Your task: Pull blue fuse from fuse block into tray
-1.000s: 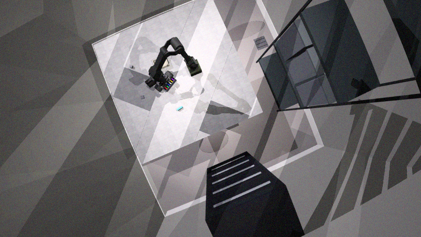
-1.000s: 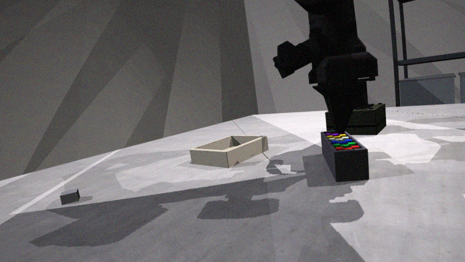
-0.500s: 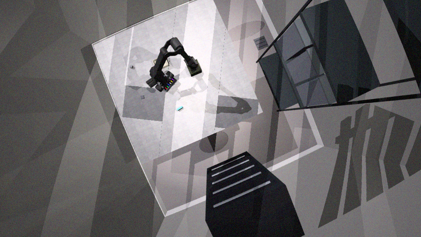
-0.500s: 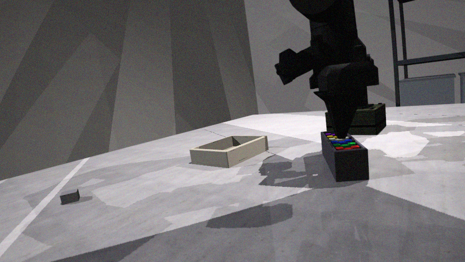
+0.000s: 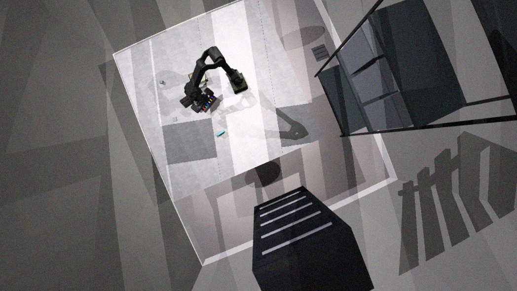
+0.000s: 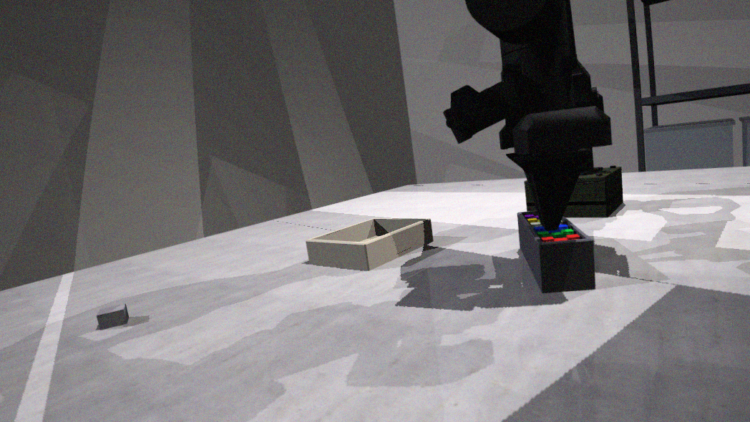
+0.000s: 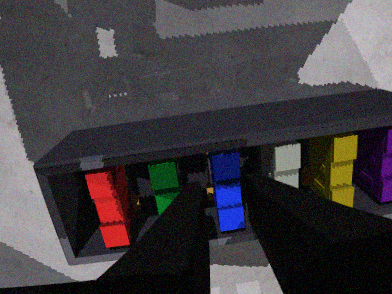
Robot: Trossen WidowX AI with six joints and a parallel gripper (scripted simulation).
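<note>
The blue fuse sits seated in the fuse block, between the green fuse on its left and the white fuse on its right; it looks small, rigid and light, with smooth faces that may slip, so the exposed top is the place to pinch it; the gripper points down over the block, its fingers set narrowly apart astride the blue fuse, holding nothing yet; the tray lies well apart to the left.
</note>
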